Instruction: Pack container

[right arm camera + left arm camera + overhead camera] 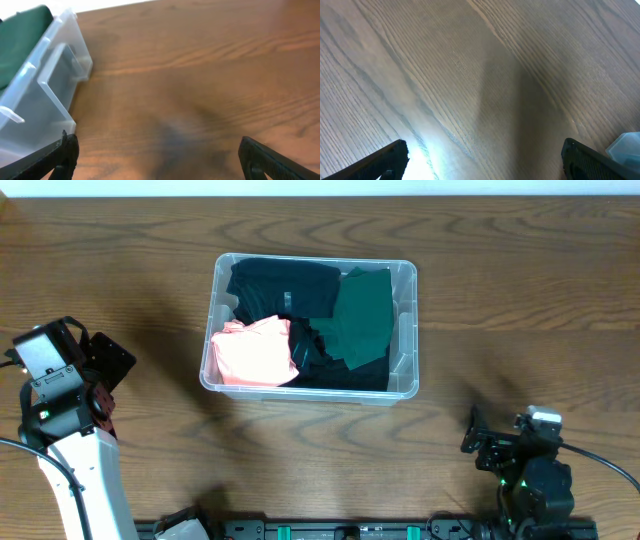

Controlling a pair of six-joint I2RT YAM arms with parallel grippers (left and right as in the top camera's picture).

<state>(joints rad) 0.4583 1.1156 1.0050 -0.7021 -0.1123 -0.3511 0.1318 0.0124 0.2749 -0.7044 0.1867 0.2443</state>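
The clear plastic container (pixel 405 330) stands at the table's middle. It holds a pink cloth (pixel 253 352) at the front left, a dark green cloth (pixel 362 315) at the right and black clothes (pixel 285 286) between and behind. My left gripper (pixel 112 360) is open and empty at the table's left, apart from the container; its wrist view (pixel 482 160) shows bare wood and a container corner (pixel 625 147). My right gripper (pixel 478 442) is open and empty at the front right; its wrist view (pixel 157 157) shows the container's end wall (pixel 45 95) and green cloth (pixel 22 40).
The wooden table (pixel 520 300) lies bare around the container. The arm bases and a black rail (pixel 350 530) run along the front edge.
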